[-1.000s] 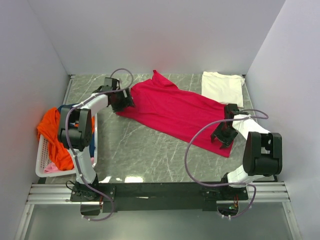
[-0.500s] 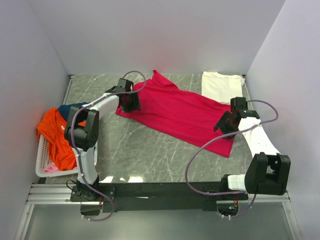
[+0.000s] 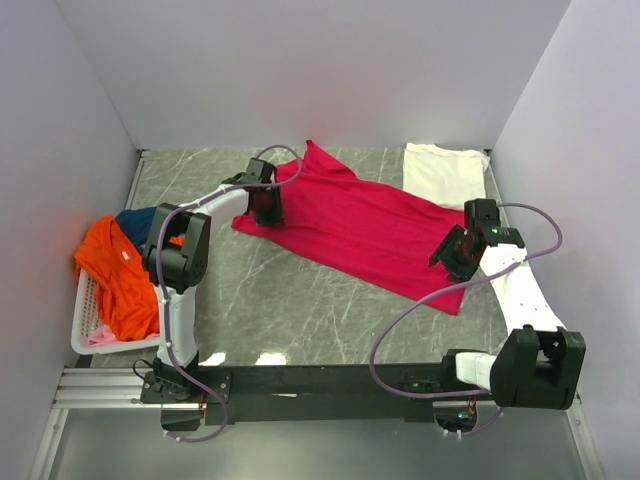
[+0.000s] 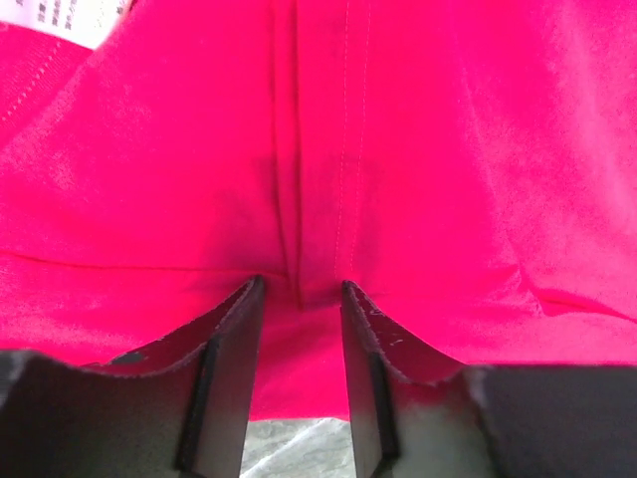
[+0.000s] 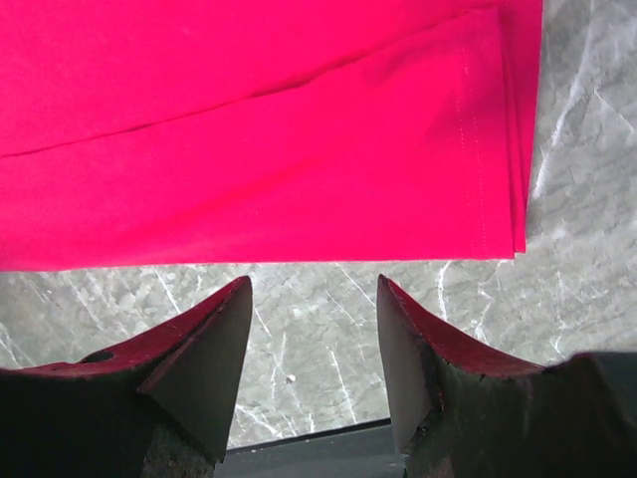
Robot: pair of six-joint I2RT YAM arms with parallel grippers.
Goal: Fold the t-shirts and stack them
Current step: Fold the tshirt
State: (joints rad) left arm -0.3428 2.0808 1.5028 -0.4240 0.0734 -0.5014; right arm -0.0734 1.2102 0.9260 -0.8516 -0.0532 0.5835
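Observation:
A crimson-pink t-shirt (image 3: 350, 225) lies spread diagonally across the grey marble table. My left gripper (image 3: 268, 208) is down on its upper left end. In the left wrist view, its jaws (image 4: 299, 287) stand narrowly apart over a seam ridge of the red cloth (image 4: 398, 149), and a white neck label (image 4: 70, 18) shows at the top left. My right gripper (image 3: 452, 255) hovers open by the shirt's lower right end. In the right wrist view, bare table lies between its fingers (image 5: 314, 284), just short of the hemmed edge (image 5: 478, 149). A folded cream-white t-shirt (image 3: 445, 175) lies at the back right.
A white slatted basket (image 3: 85, 335) sits at the left edge of the table. It holds an orange tee (image 3: 115, 275), a navy one (image 3: 135, 218) and a bit of pale pink cloth (image 3: 100, 337). White walls close in on three sides. The table's black front edge (image 5: 299, 453) shows under the right fingers.
The left gripper moved right onto the shirt's end and its jaws narrowed. The right arm swung out, carrying its gripper a little right and back along the shirt's lower end.

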